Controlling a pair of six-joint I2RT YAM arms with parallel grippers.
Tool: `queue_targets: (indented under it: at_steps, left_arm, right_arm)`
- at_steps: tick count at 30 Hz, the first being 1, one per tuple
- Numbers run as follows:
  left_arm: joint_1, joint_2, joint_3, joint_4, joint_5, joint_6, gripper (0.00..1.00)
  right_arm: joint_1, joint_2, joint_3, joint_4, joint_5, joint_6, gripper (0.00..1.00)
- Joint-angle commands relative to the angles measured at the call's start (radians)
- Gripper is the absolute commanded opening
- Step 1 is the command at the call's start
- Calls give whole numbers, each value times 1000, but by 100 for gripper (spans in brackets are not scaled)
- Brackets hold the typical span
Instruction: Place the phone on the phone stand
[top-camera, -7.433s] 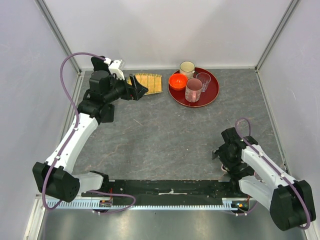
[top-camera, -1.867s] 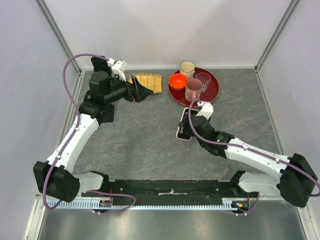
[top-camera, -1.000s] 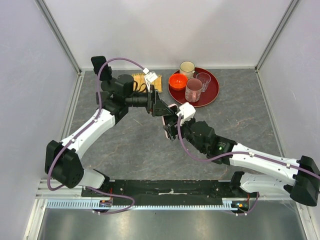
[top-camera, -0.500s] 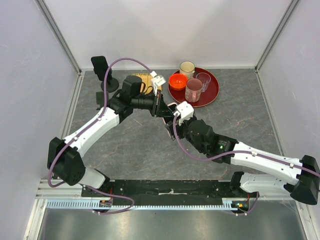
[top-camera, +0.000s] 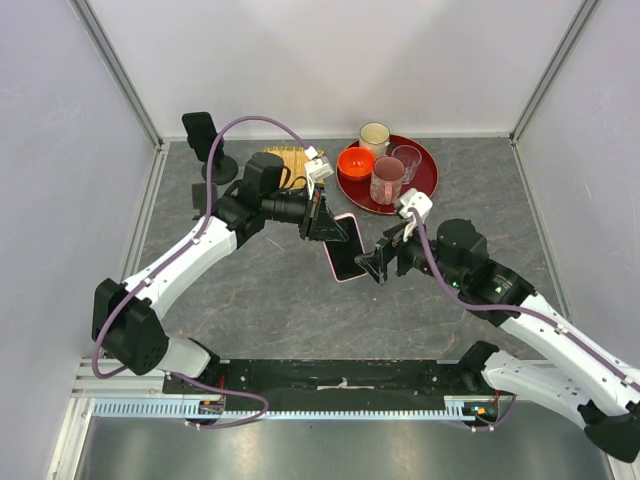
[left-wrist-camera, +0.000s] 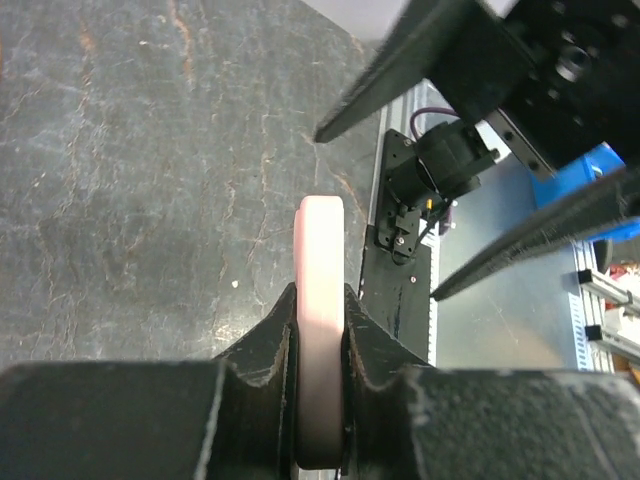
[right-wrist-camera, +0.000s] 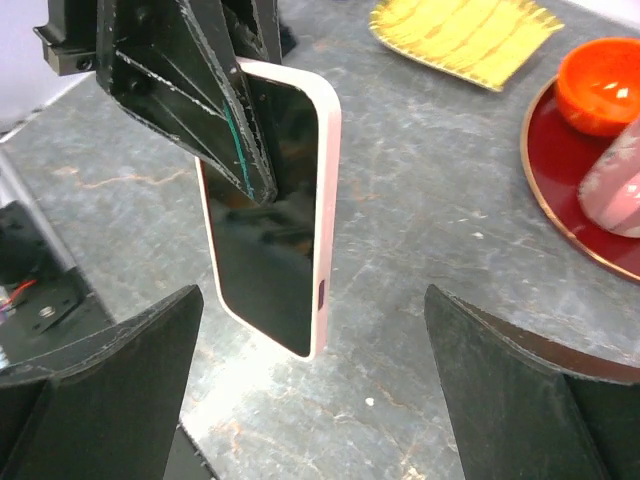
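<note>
Phone (top-camera: 345, 247) in hand, stand (top-camera: 203, 133) not yet reached
Overhead: left tool (top-camera: 328, 225) grips it above the desk (top-camera: 260, 290); right tool (top-camera: 380, 262) is wide and empty just beside; the stand is well apart, far-left. Left wrist: fingers (left-wrist-camera: 270, 345) pinch its edge. Right wrist: it hangs upright. Next, probably pass it to the right tool

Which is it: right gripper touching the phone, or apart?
Apart. Right wrist view: the right gripper is open, its fingers spread either side, the phone beyond their tips.
</note>
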Motion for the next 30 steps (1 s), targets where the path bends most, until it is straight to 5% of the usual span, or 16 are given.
queue_targets:
  at_steps: [1,10,17,22,25,28,30]
  left_arm:
    - [-25,-82,28,44,141,91,2]
    - [-87,-148,-14,78,251,146,2]
    - [-118,-164,-20,77,265,189,2]
    - [-120,-184,-29,87,268,197,2]
    - [-120,-177,-29,87,273,192,2]
    - [-120,-176,-23,84,222,181,17]
    - [-118,-177,-12,72,108,161,43]
  right_arm:
    - [-111,-8,-25,-19,-457,31,98]
    - [-137,6,-60,87,-669,41,64]
    - [-137,-26,-117,190,-636,83,17]
    - [-137,-22,-160,321,-655,115,0]
    - [-137,41,-142,340,-710,123,0]
    - [-135,69,-119,306,-631,103,0]
    - [-134,35,-135,306,-526,80,0]
